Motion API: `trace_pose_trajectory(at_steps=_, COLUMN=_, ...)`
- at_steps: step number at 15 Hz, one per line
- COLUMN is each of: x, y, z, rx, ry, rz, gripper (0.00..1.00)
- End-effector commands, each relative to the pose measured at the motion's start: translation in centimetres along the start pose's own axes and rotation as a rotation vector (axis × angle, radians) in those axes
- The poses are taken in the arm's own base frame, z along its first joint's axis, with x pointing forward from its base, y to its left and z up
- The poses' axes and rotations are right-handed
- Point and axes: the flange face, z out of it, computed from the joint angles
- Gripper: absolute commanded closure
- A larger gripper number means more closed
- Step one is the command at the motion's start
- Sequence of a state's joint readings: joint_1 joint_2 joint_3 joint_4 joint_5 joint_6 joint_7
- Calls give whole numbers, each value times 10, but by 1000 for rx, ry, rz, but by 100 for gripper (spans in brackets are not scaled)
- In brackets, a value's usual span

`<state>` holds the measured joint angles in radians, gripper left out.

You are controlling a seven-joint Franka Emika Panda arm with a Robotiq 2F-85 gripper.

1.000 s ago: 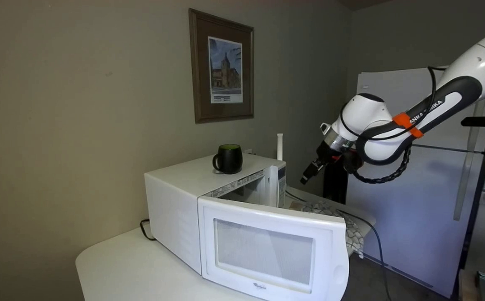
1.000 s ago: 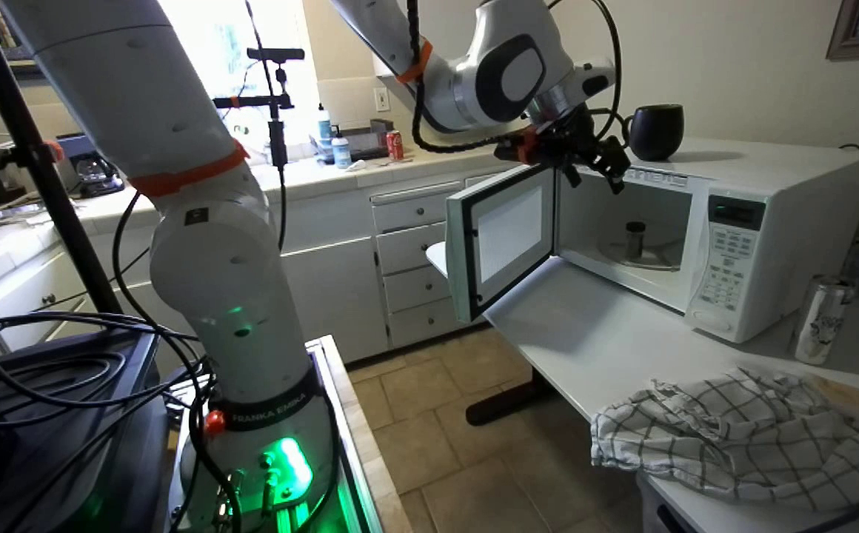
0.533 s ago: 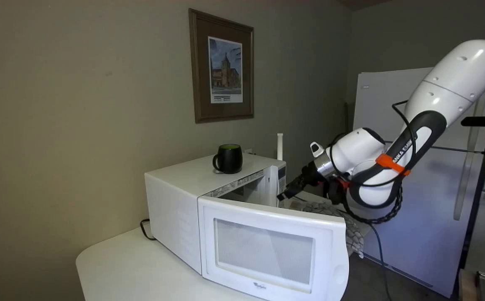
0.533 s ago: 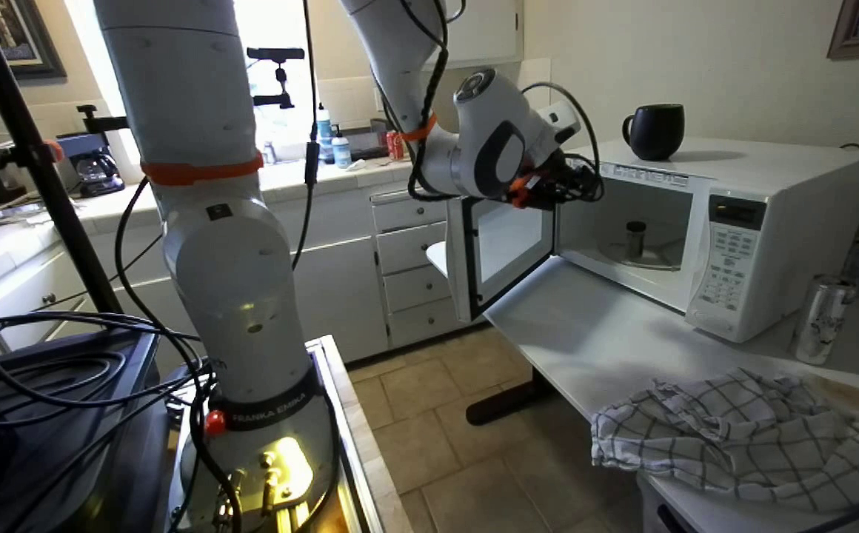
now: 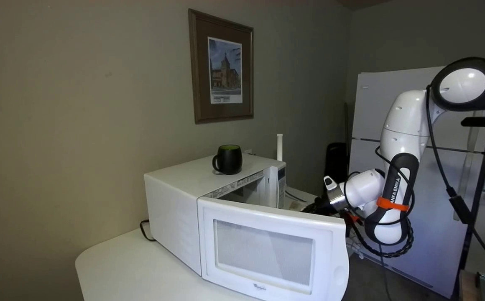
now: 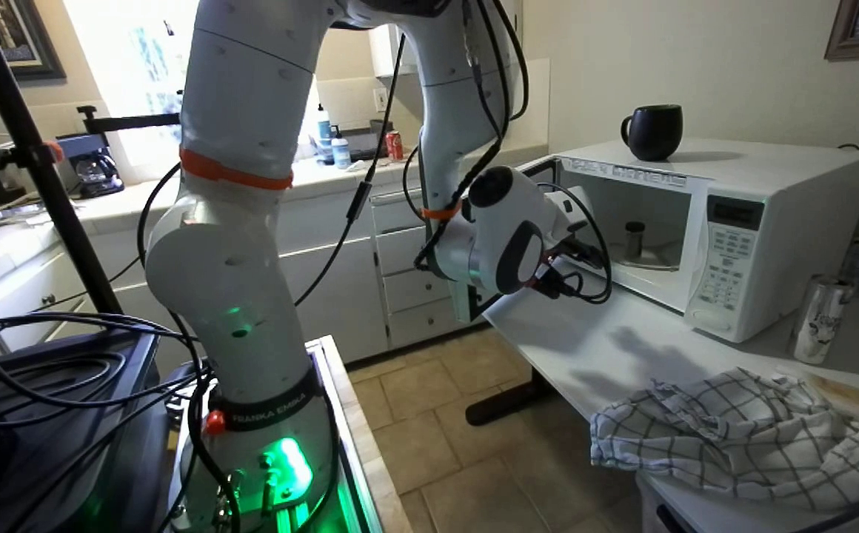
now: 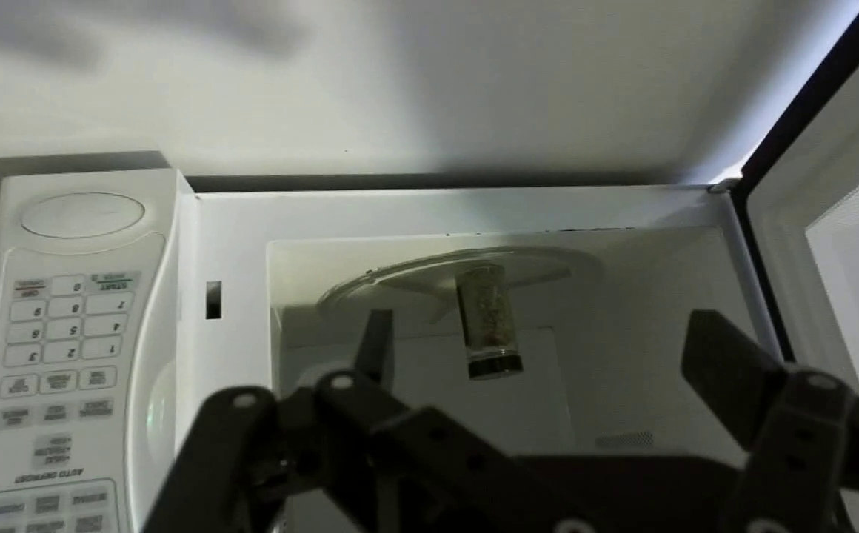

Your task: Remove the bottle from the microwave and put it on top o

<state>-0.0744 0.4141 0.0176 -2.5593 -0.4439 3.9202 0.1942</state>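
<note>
Gripper (image 7: 543, 318) spread, bottle (image 7: 487, 314) upright inside microwave (image 6: 807, 237)

Open microwave (image 5: 242, 228), 1 mug (image 5: 228, 160) atop, robot arm (image 5: 402, 142)

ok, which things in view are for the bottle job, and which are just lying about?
For the job:
bottle, inside the microwave
microwave, open
gripper, open, empty

Just lying about:
black mug, on the microwave
checked cloth
silver can
red can

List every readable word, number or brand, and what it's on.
"FRANKA EMIKA": robot base
"ANKA EMIKA": robot arm, partly hidden
"AUTO DEFROST": microwave keypad, upside down in wrist view
"START": keypad
"0" to "9": keypad
Too small or blurred: door logo, other keypad labels, silver can, red can.
</note>
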Motion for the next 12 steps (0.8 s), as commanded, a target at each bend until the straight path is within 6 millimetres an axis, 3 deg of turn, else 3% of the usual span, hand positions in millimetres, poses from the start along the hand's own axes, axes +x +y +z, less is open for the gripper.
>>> trace_pose_trajectory(at_steps=1, x=1, y=0, z=0, rx=-1, ry=3, rz=0, gripper=0)
trace_pose_trajectory(at_steps=4, x=8, y=3, z=-3, rx=57, ry=26, rz=-57, gripper=0)
trace_pose_trajectory(at_steps=8, x=6, y=45, z=-21, rx=113, ry=11, rz=-150, gripper=0)
trace_pose_trajectory(at_steps=12, x=32, y=72, z=-19, rx=101, ry=44, rz=-146, gripper=0)
